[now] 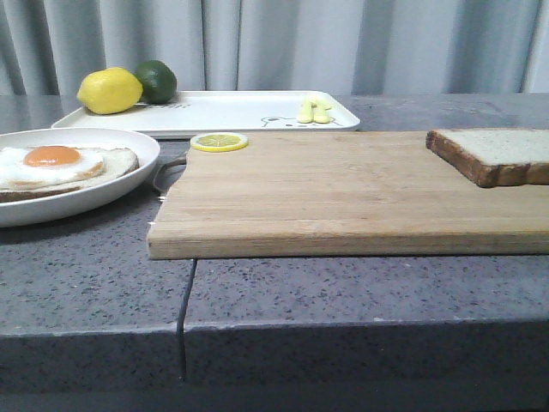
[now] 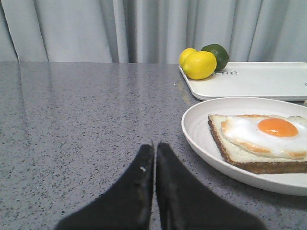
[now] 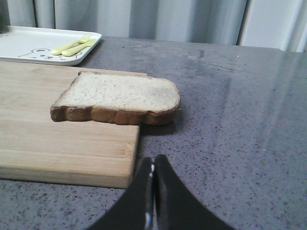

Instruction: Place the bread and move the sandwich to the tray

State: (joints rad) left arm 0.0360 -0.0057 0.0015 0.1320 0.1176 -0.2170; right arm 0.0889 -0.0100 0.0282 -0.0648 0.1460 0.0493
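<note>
The bread (image 1: 497, 154) lies on the far right of the wooden cutting board (image 1: 343, 197); in the right wrist view the bread (image 3: 120, 98) overhangs the board's edge. The sandwich, an egg-topped slice (image 1: 60, 165), sits on a round white plate (image 1: 129, 176) at the left, and also shows in the left wrist view (image 2: 261, 141). The tray (image 1: 232, 112) lies behind, near the curtain. My left gripper (image 2: 155, 146) is shut and empty, above the table beside the plate. My right gripper (image 3: 153, 160) is shut and empty, short of the bread. Neither gripper shows in the front view.
A lemon (image 1: 110, 90) and an avocado (image 1: 156, 81) sit on the tray's left end, yellow cutlery (image 1: 314, 111) on its right. A lemon slice (image 1: 219, 142) lies at the board's back left corner. The grey stone table (image 1: 343, 292) has a seam at the front.
</note>
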